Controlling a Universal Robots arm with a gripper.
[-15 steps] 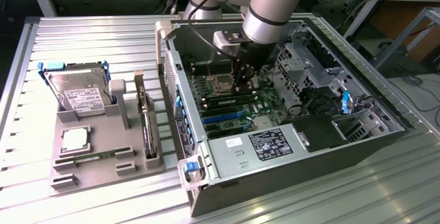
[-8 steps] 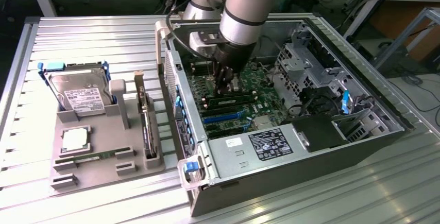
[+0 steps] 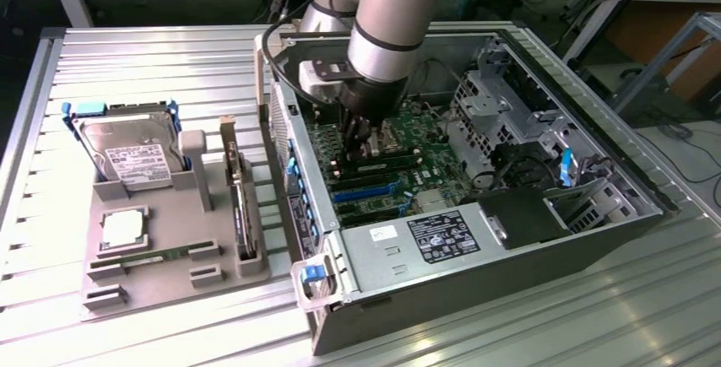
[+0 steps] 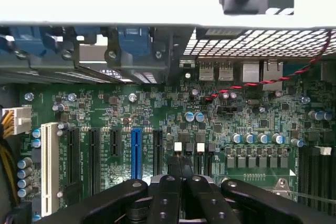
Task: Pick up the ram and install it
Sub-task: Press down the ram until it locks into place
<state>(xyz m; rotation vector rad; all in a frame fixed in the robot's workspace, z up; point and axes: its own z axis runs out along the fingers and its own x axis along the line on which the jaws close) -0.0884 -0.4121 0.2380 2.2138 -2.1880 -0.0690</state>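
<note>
Exterior view takes in the slatted metal table (image 3: 135, 46), then the open computer case (image 3: 474, 215) lying on its side so the motherboard (image 3: 423, 177) faces up for the arm. Reaching down into it, the gripper (image 3: 363, 139) hangs just above the board near the memory slots. Beside the case, at the exterior view's left, a grey parts tray (image 3: 169, 257) keeps each component in its own cradle: hard drive (image 3: 130, 152), processor chip (image 3: 121, 229), and one ram (image 3: 158, 256) stick lying flat in its holder. From the wrist view the black fingers (image 4: 173, 198) meet, closed; no stick sits pinched between them.
</note>
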